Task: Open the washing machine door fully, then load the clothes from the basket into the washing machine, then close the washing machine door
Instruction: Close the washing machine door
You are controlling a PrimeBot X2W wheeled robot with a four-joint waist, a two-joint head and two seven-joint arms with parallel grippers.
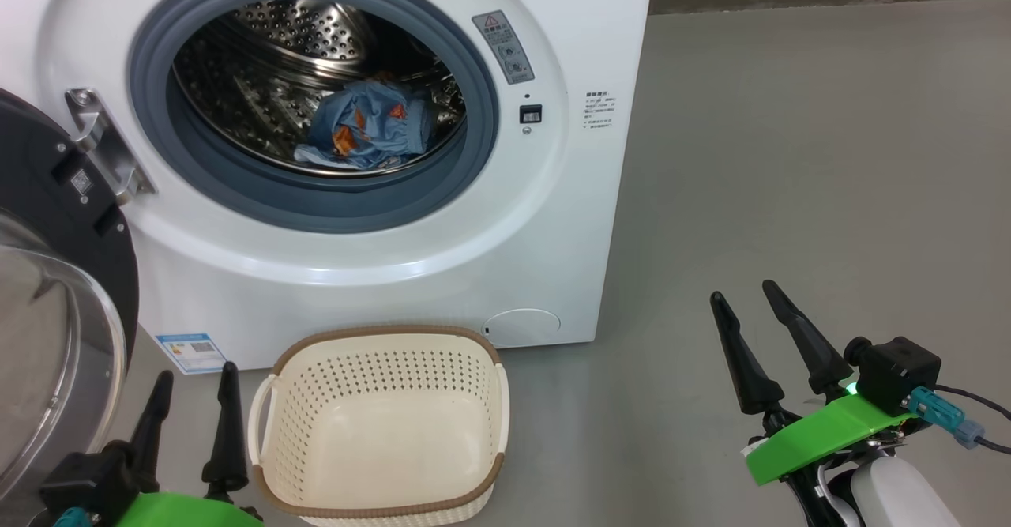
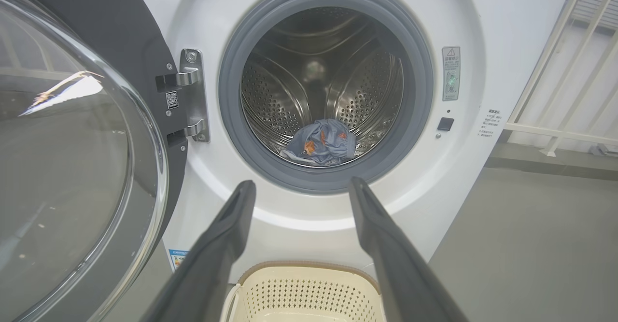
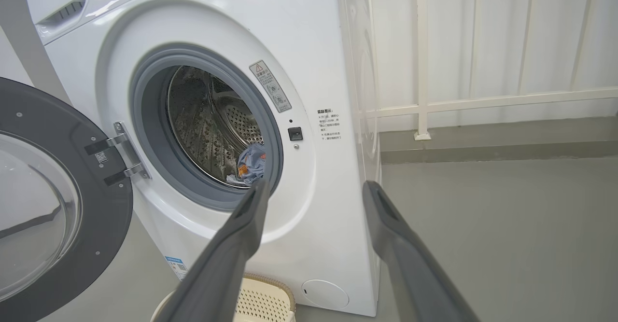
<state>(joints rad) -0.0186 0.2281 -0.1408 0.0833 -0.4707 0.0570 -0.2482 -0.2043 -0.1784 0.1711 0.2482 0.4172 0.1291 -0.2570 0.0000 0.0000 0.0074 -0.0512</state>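
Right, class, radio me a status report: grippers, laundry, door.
Left gripper, right gripper open, empty. Clothes in drum, basket empty. Washing machine door open; left gripper close beside it.

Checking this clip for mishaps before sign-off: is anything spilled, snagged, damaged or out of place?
Nothing stands out. The clothes lie inside the drum, the basket stands upright and empty, and the washing machine door hangs open, looking intact. The left gripper and right gripper are open, holding nothing.
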